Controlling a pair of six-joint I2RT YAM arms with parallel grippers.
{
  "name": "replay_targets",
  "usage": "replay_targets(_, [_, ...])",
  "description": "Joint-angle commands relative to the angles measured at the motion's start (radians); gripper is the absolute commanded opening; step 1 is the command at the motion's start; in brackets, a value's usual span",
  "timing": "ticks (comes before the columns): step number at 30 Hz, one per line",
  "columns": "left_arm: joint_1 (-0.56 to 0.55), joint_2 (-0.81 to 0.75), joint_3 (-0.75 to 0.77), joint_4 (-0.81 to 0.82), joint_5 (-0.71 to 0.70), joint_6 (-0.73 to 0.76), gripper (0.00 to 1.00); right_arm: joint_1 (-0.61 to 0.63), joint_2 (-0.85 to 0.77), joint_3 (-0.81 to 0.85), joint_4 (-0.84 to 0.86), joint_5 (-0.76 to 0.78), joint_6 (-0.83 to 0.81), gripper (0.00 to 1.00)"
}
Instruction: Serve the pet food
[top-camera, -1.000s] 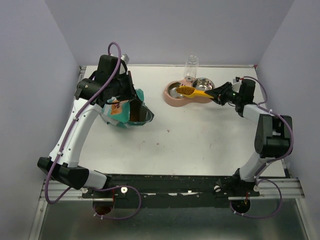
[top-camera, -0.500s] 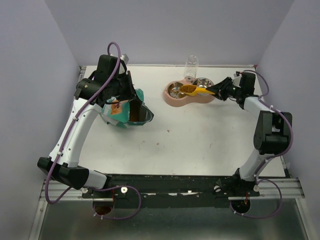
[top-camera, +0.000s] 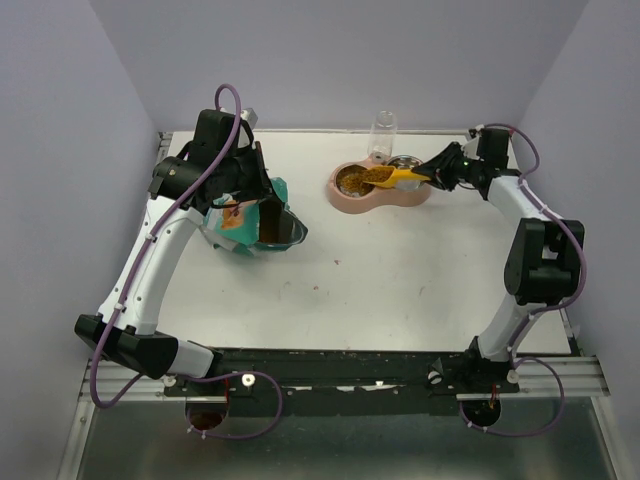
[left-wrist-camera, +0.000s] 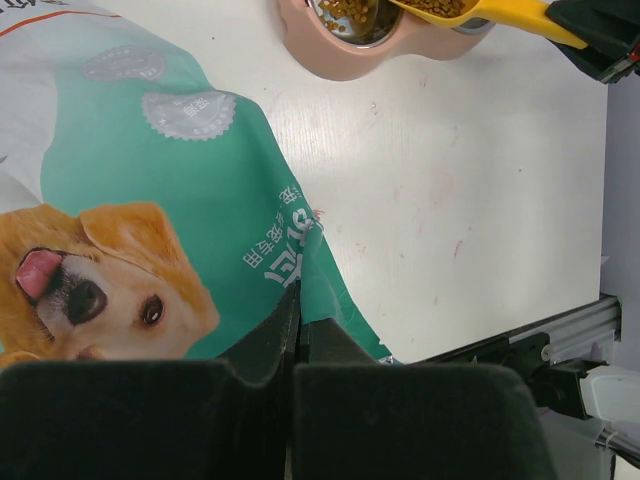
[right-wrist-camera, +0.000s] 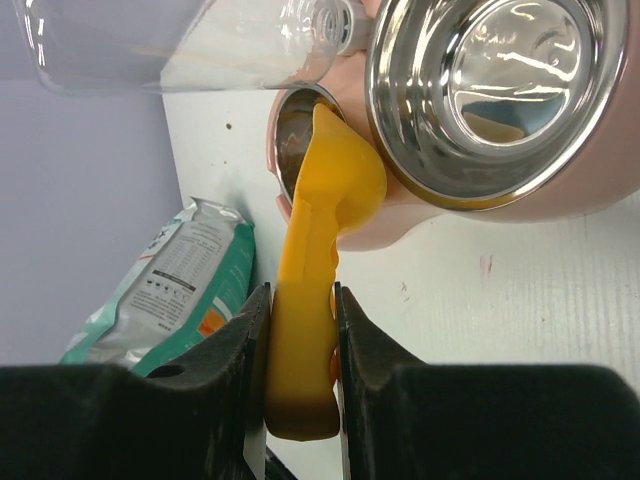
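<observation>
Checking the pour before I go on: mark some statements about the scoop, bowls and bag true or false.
1. The right gripper is shut on the scoop handle. True.
2. The scoop is empty. False: kibble lies in it.
3. The scoop head is at the kibble bowl of the pink feeder. True.
4. The other steel bowl holds kibble too. False: it is bare.
5. The left gripper is open. False: it is shut on the teal bag.
</observation>
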Motion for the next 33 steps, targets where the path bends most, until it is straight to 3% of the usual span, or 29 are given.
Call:
replay_targets(1, [0.002, -0.066, 0.03, 0.095, 0.075, -0.035, 0.0, 0.025, 0.029, 0.054, -0.111, 0.067, -0.069, 0.01])
replay_targets(33, [0.007, -0.071, 0.027, 0.109, 0.078, -0.043, 0.0, 0.282, 0.137, 0.546, -0.593, 0.487, -0.352, 0.01])
